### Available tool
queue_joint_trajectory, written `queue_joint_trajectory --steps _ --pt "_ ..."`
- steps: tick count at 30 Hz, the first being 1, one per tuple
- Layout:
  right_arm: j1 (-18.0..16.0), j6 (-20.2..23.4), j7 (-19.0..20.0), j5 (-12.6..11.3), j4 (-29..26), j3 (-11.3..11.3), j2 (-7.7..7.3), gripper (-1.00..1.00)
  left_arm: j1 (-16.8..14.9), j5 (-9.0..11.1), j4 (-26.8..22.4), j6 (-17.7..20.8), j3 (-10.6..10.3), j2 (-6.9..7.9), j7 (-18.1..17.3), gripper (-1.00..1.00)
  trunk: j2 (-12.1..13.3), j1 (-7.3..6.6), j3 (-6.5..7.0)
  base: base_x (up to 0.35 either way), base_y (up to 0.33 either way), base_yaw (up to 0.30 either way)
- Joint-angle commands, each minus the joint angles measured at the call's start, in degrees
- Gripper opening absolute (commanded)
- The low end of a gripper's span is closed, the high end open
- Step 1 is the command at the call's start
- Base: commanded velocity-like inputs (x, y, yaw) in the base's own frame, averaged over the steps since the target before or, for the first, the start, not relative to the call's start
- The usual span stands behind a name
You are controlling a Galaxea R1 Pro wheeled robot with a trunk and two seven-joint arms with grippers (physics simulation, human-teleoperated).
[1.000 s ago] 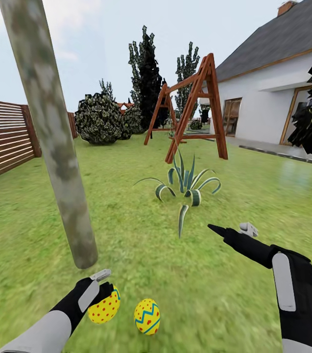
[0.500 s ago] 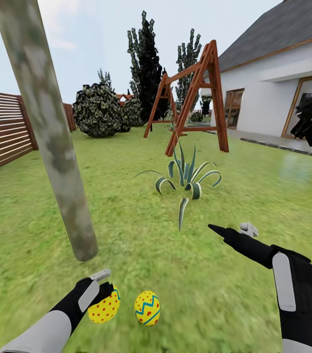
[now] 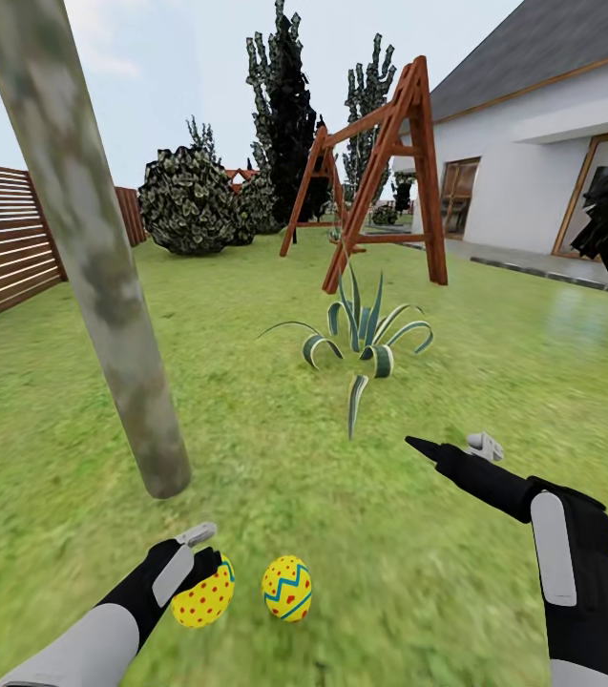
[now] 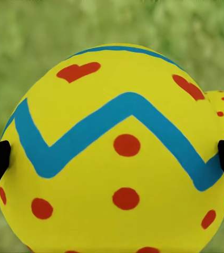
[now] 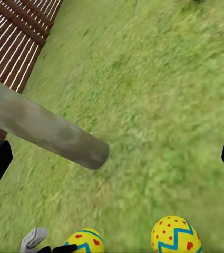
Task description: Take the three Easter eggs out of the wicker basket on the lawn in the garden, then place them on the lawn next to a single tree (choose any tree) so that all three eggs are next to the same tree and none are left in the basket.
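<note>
Left gripper (image 3: 203, 563) pinches one egg (image 3: 202, 599) low over the lawn (image 3: 275, 458), near the tree (image 3: 103, 277); a second egg (image 3: 286, 589) lies just beside it. Lower until it touches grass, then release gently so it doesn't roll. Right gripper (image 3: 447, 445) is spread, empty, well apart from the tree.

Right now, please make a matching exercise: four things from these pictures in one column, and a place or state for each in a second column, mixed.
1. left tool
2. right tool
3. free egg
4. tree trunk

a. open, holding nothing
b. lying on the lawn
c. shut on the held egg
d. standing just beyond both eggs

Pairs: 1-c, 2-a, 3-b, 4-d
</note>
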Motion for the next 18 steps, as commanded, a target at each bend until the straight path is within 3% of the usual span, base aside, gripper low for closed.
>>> queue_joint_trajectory --steps 1,18 --pt "-0.07 0.28 0.59 0.47 -0.03 -0.16 0.06 1.00 -0.01 0.60 -0.13 0.14 -0.46 0.05 0.52 -1.00 -0.02 -0.01 -0.06 0.000 0.000 0.000" --pt "-0.05 0.28 0.59 0.38 -0.13 -0.16 0.04 1.00 -0.01 0.60 0.28 0.15 -0.46 0.05 0.52 -1.00 -0.02 -0.01 -0.06 0.123 -0.008 0.000"
